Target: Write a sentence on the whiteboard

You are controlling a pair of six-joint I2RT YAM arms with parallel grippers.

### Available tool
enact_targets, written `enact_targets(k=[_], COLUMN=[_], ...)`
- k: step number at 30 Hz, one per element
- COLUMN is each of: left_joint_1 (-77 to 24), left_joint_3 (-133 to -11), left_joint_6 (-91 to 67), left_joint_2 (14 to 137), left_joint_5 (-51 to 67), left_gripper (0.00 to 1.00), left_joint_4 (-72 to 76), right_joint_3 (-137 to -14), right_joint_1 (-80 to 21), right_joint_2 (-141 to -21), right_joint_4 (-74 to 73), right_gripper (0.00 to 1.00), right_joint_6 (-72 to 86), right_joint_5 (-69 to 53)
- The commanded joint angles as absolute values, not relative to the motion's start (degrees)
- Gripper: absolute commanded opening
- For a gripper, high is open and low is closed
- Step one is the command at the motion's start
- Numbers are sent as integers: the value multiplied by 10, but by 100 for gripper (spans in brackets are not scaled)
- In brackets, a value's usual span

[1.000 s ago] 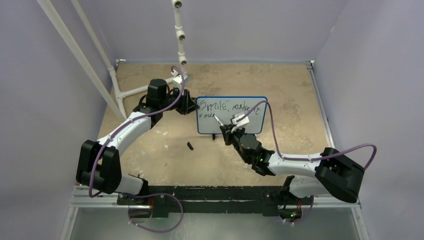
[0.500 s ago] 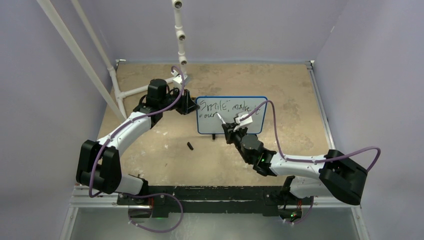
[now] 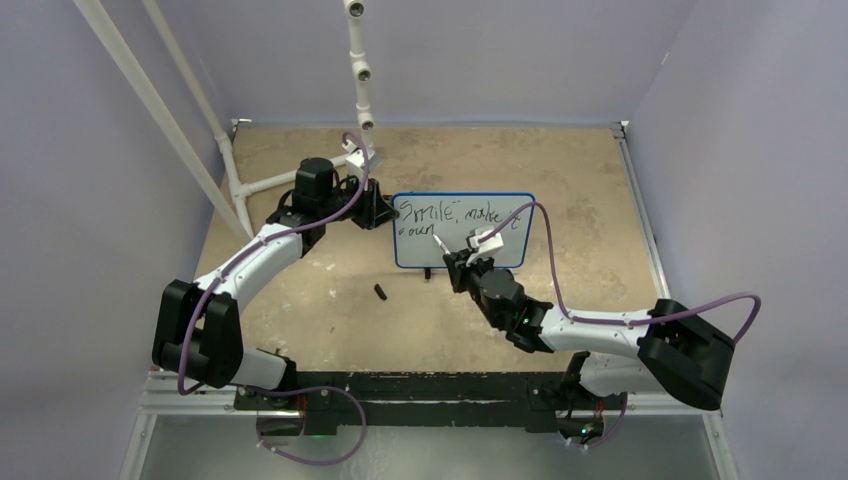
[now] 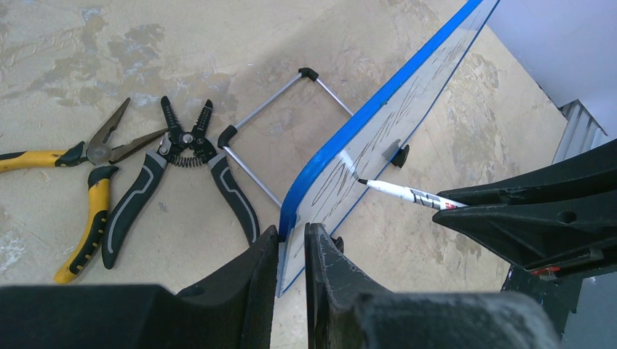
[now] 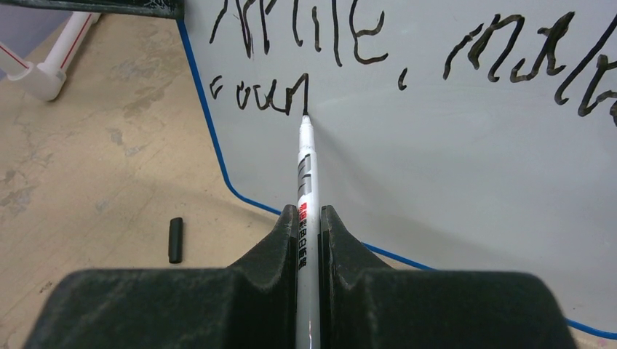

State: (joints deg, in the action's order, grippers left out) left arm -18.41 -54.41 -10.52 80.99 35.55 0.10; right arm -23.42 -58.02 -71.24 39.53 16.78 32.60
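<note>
The whiteboard stands upright mid-table, blue-framed. My left gripper is shut on its left edge; in the left wrist view the jaws pinch the blue frame of the whiteboard. The sentence runs in black marker over two lines, the lower line short, at the left. My right gripper is shut on a white marker. The marker's tip touches the whiteboard at the end of that lower line. From above, the right gripper sits in front of the board's lower middle.
A black marker cap lies on the table left of the right gripper. Behind the board lie yellow pliers and black wire strippers, beside its wire stand. A white pipe frame stands at the back left.
The right arm's elbow swung to the right and the marker tip shifted slightly right along the lower line, which gained a stroke. The left arm has not moved.
</note>
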Motion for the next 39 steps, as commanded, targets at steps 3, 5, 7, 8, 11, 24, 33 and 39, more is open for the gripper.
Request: enact_targets(k=[3,5,7,8,11,24,33,39], left_joint_1=[-190,-190,-190,-190,-190,-192,-192,-192], left_joint_3=[-539,-539,-539,-539,-539,-538,-538,-538], left_joint_6=[-111,-111,-111,-111,-112,-111,-111,-110], left_joint_2=[805,805,805,805,805,804,804,803], left_joint_5=[371,372,372,371,372,371,371,371], left_gripper=[18,18,19,19,20,20,20,20], left_joint_4=[19,19,19,20,20,20,20,20], right_joint_3=[-227,-220,-206,-200,-193,-225,-229,-241], right_joint_1=[-580,-580,-581,-581,-581,-581,-581,-581], right_joint_2=[-708,-697,-679,-670,-653,-691,-699,-714], right_joint_4=[391,404,425,433,445,457,461,453], right_gripper=[0,0,0,0,0,0,0,0], right_joint_6=[171,161,155,152,147,137,133,134], right_joint_5=[328,314,301,298,308,347,339,340])
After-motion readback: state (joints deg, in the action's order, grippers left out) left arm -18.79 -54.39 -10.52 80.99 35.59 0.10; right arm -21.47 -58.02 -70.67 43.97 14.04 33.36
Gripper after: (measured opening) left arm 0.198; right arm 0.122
